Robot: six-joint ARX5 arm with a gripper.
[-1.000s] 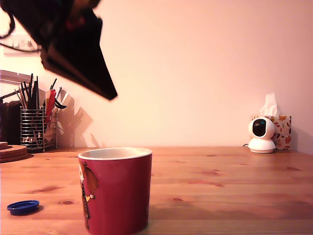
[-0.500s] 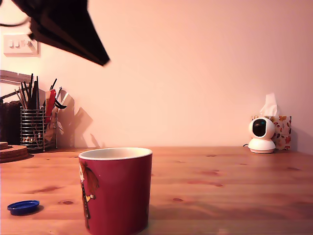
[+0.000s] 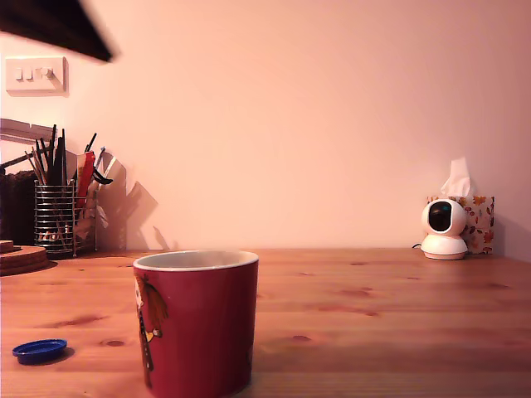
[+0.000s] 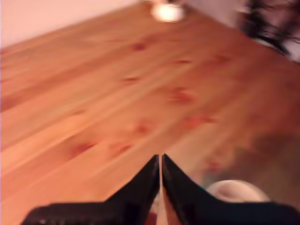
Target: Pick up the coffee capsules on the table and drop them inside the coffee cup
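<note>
**Exterior view.** The coffee cup [image 3: 197, 323] stands upright on the table [image 3: 390, 315], close to the camera, and its inside is hidden from this angle. One blue capsule [image 3: 39, 351] lies on the wood at the exterior view's left, well apart from the cup and untouched. No dark capsule is visible, and it cannot be told whether it is already in the cup. Only a dark wedge of the gripper [image 3: 83, 40] enters at the top corner on the exterior view's left, high above the table and touching nothing. Along the back are a wire pen holder [image 3: 65, 217], a small white camera [image 3: 444, 228] and a tissue box [image 3: 477, 220].

**Wrist view.** The picture is blurred. The gripper [image 4: 161, 158] has its two black fingers [image 4: 140, 183] drawn together, with only a thin slit between them. No capsule is seen at the tips, and they touch nothing. A pale round shape just beside them is probably the cup's rim [image 4: 234, 190].

**Assessment.** The arm appears to be between pickups, with the blue capsule outstanding. The next move calls for travel over that capsule, jaws spread wider than its rim, then a descent to table level. The capsule sits low, so the fingers must reach almost to the wood to catch it.
</note>
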